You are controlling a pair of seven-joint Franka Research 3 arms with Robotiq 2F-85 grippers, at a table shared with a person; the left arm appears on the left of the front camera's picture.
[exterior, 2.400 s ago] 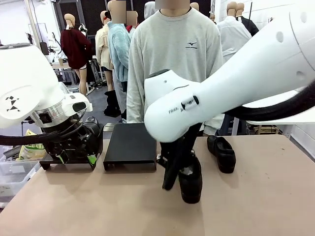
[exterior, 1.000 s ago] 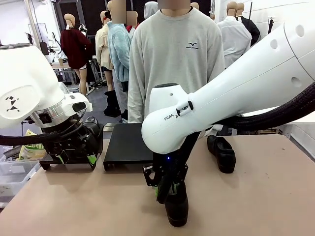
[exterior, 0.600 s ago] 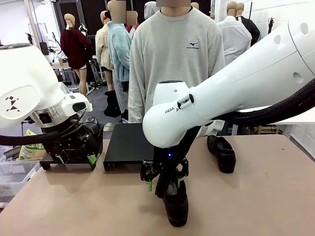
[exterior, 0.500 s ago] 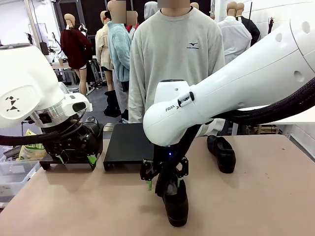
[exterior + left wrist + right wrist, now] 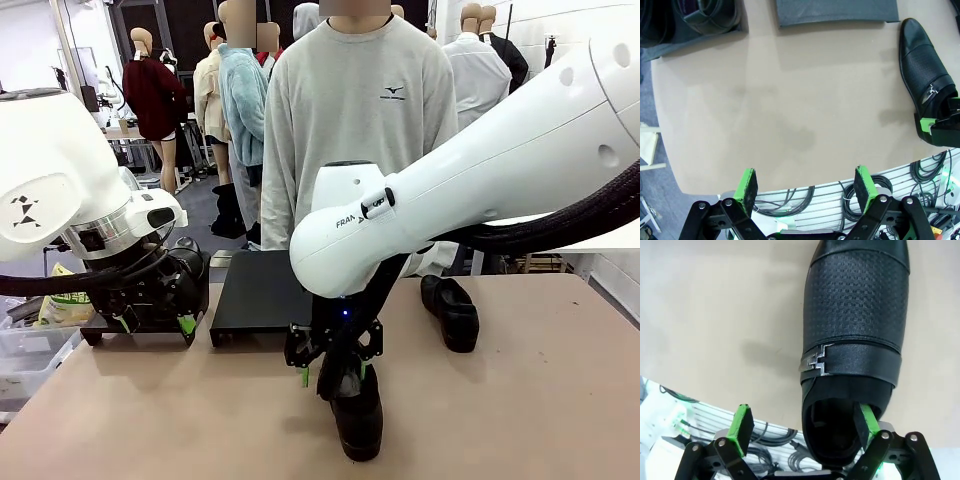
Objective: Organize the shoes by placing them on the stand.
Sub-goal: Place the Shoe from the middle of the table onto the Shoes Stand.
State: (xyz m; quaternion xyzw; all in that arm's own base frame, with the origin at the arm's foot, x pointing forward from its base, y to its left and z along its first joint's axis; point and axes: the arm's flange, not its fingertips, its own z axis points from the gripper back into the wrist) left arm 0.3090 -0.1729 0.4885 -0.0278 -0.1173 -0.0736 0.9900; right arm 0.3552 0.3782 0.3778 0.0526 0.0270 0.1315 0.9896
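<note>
1. Right gripper [image 5: 335, 372] [image 5: 805, 425] hangs over the near middle of the table [image 5: 530, 400], its jaws spread wide and gripping nothing.
2. In the right wrist view, one green pad [image 5: 866, 421] dips into the heel opening of a black shoe [image 5: 855, 315]. The other pad [image 5: 742, 422] stands clear of the shoe's side, over bare tabletop.
3. That shoe [image 5: 358, 428] [image 5: 920, 70] rests on its sole on the table, off the stand [image 5: 262, 290] [image 5: 835, 10]. A strap with a metal buckle [image 5: 817, 362] crosses its instep. In the left wrist view its toe points toward the stand's side of the table.
4. A second shoe [image 5: 450, 312] lies on the table farther back on the robot's right, well apart from the first.
5. The stand is a flat black platform at the far side, left of the middle.
6. Left gripper [image 5: 155, 320] [image 5: 806, 187] is held at the robot's left with its jaws wide apart, and the table's edge and cables beyond it show between the pads.
7. A person in a grey sweatshirt [image 5: 350, 110] stands behind the stand.
</note>
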